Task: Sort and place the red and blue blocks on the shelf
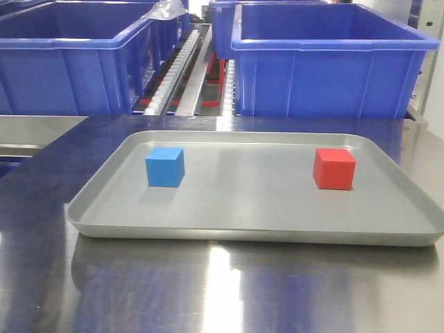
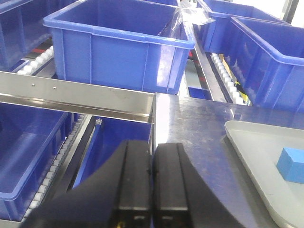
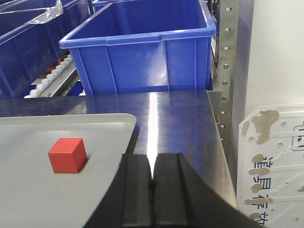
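A sky-blue block and a red block sat well apart, blue left and red right, on a shallow grey metal tray. The tray rested on a steel surface before the shelf, which carried dark-blue bins on white roller tracks. The left gripper and right gripper hovered by the tray's outer corners, fingers pressed together, holding nothing.
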Available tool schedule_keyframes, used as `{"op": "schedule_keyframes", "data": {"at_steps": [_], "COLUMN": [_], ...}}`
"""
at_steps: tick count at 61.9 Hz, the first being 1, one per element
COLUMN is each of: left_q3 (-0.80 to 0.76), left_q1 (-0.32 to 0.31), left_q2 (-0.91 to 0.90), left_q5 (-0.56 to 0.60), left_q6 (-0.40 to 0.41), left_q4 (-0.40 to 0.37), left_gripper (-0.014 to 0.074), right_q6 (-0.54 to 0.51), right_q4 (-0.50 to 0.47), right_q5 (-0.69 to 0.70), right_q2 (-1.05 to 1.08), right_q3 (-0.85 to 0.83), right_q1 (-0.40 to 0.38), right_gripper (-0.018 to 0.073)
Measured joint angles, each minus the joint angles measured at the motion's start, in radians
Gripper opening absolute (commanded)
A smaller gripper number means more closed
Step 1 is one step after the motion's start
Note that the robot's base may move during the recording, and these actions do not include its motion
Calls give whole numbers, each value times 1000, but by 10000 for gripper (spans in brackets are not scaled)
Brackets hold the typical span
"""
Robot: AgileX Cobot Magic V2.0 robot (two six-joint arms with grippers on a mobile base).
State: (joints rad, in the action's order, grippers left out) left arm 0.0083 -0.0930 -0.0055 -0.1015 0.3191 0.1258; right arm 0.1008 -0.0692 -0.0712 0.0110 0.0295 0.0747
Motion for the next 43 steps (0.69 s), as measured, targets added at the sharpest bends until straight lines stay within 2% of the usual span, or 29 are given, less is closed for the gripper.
{"op": "schedule_keyframes", "data": {"at_steps": [43], "left_q3": [0], "left_q1": [0], "left_q2": [0], "left_q5": [0], "left_q6": [0], "left_q4": [0], "left_gripper": [124], "right_q6": [0], "right_q4": [0], "right_q5": [0], "right_q2": [0], "right_q3": [0], "right_q1": [0], "right_gripper": [57]}}
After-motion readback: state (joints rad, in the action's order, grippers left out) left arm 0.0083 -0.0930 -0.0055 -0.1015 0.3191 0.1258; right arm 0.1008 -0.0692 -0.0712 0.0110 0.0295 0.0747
